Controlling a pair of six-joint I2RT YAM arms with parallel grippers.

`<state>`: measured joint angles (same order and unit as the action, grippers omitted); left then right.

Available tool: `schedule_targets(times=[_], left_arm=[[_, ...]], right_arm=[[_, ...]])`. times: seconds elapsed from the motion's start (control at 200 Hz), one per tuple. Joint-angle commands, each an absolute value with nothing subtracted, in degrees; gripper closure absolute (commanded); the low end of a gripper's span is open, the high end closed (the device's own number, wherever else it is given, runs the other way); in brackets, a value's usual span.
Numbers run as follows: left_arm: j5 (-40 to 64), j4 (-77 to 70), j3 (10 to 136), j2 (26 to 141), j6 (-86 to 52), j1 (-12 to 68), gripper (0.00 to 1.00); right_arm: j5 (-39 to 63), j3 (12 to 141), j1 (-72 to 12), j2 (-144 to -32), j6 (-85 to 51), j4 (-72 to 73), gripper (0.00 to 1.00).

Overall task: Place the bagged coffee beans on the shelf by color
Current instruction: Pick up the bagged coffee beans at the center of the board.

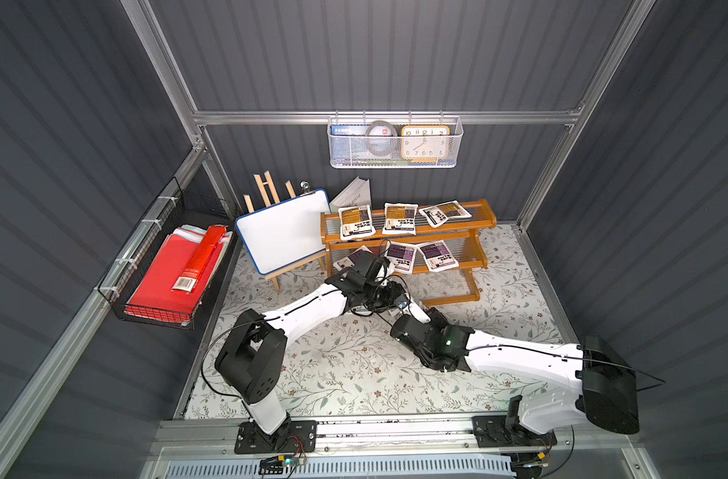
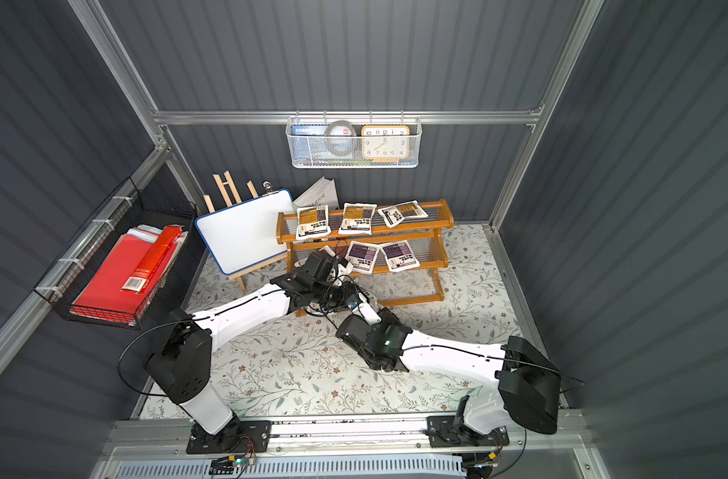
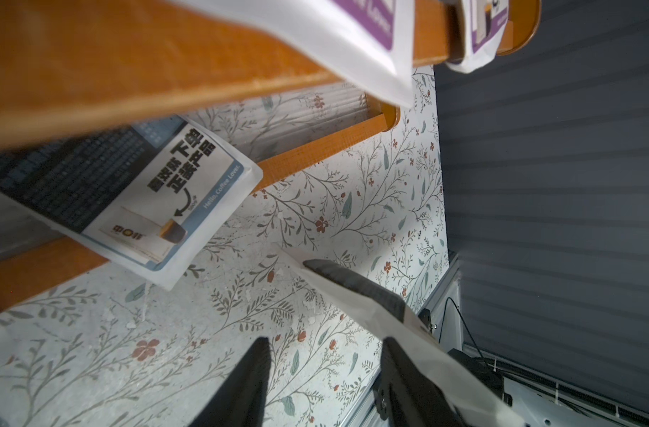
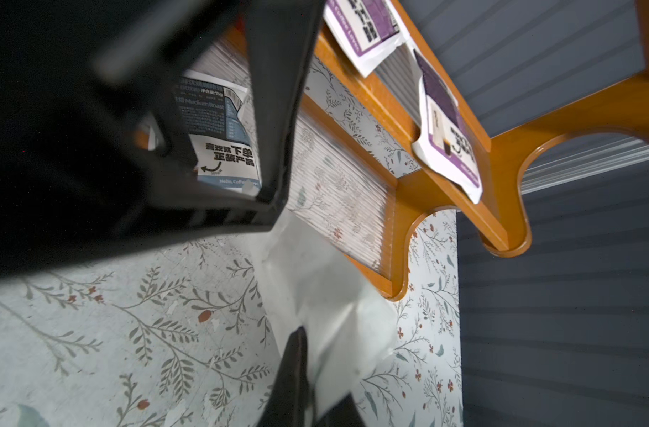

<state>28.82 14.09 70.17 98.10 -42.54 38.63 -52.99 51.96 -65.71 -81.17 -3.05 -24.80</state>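
Note:
The shelf (image 1: pixel 484 216) (image 2: pixel 443 215) stands at the back of the mat. Three orange-brown bagged coffee beans (image 1: pixel 356 222) lie on its top tier. Purple ones (image 1: pixel 437 255) lie on the middle tier, one partly hidden behind my left wrist. A grey-blue pouch (image 3: pixel 149 199) (image 4: pixel 223 148) rests on the bottom tier, overhanging its front rail. My left gripper (image 3: pixel 324 342) is open in front of that tier, with only mat between its fingers. Beside it my right gripper (image 4: pixel 317 369) is shut on a pouch (image 4: pixel 323 288) (image 3: pixel 445 369) that shows its plain white back.
A whiteboard on an easel (image 1: pixel 283 232) stands left of the shelf, and a book (image 1: pixel 354 195) leans behind it. A black wire basket with red folders (image 1: pixel 167 273) hangs on the left wall. A white wire basket with a clock (image 1: pixel 395 143) hangs on the back wall.

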Motion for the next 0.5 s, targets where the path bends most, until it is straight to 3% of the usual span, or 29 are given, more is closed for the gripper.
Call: schedule_targets(times=[0.0,0.495], left_arm=[[30.24,13.21,71.74,100.57,-44.03,40.6,0.44],[30.76,12.48,70.67,101.49,-44.76,41.57,0.42]], right_arm=[[-51.25,53.78,-68.58,-80.39,0.37,-21.77,1.0],[-52.3,55.11,-73.95,-83.79,-1.86,-23.25,1.0]])
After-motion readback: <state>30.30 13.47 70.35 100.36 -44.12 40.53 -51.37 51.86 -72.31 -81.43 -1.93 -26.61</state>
